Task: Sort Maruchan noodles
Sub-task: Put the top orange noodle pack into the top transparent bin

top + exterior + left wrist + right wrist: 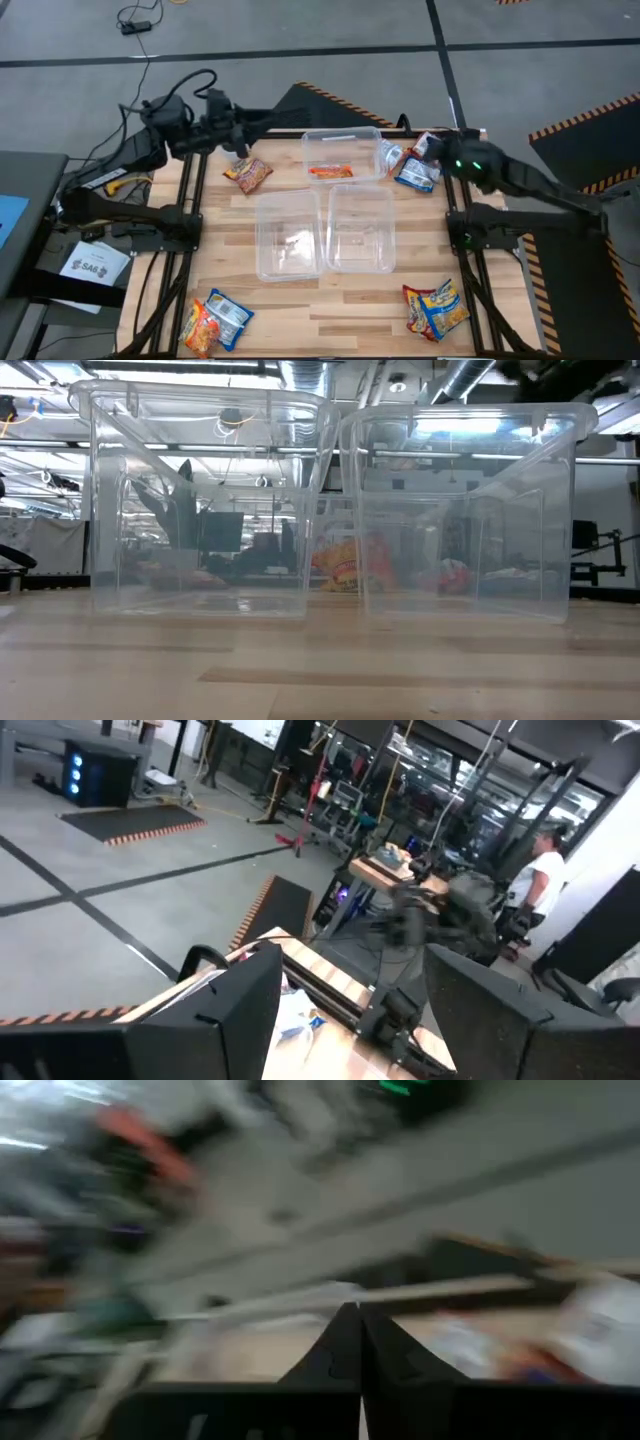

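Our right claw (432,150), fingers pressed together, hovers near blue-and-white packets (416,172); we should spread it before descending.

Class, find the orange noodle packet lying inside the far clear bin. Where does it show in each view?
High view: the orange packet lies in the far bin, top centre.
Low view: mid-picture, seen between the two near bins.
Left wrist view: not in it.
Right wrist view: too blurred to tell.
Shared landmark: the two near bins, in front of the packet in the high and low views.
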You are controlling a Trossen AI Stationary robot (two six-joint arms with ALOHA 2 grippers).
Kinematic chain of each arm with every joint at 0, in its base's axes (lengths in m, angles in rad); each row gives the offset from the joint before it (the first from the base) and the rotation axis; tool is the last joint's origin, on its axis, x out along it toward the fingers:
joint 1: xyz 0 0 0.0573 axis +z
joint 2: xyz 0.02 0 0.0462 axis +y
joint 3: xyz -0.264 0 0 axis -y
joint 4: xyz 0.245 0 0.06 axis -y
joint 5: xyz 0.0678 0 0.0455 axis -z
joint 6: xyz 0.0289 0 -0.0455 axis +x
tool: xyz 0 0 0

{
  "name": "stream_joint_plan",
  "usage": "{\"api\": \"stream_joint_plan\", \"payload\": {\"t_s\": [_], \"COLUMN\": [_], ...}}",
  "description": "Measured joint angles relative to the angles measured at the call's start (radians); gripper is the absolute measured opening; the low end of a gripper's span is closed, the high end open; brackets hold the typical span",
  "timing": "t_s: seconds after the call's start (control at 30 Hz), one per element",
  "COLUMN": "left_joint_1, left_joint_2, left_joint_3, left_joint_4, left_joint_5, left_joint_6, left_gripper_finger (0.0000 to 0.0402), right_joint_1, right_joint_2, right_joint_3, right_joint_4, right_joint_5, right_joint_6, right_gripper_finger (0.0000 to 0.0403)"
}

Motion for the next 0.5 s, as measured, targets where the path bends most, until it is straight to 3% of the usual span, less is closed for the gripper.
{"api": "stream_joint_plan", "payload": {"t_s": [0.13,0.3,0.5], "left_joint_1": [0.0,0.0,0.0], "left_joint_2": [-0.01,-0.01,-0.01], "left_joint_3": [0.0,0.0,0.0], "left_joint_4": [0.001,-0.001,0.0], "left_joint_5": [0.031,0.082,0.128], "left_joint_6": [-0.005,-0.011,-0.023], "left_gripper_finger": [0.0228,0.0228,0.0228], "right_joint_1": [-0.232,-0.51,-0.626], "right_joint_2": [0.177,0.388,0.608], "right_joint_3": [0.048,0.049,0.047], "right_joint_4": [-0.058,-0.024,0.016], "right_joint_5": [-0.181,-0.517,-0.704], "right_joint_6": [-0.015,-0.035,0.031], "right_gripper_finger": [0.0034,0.0117,0.0229]}}
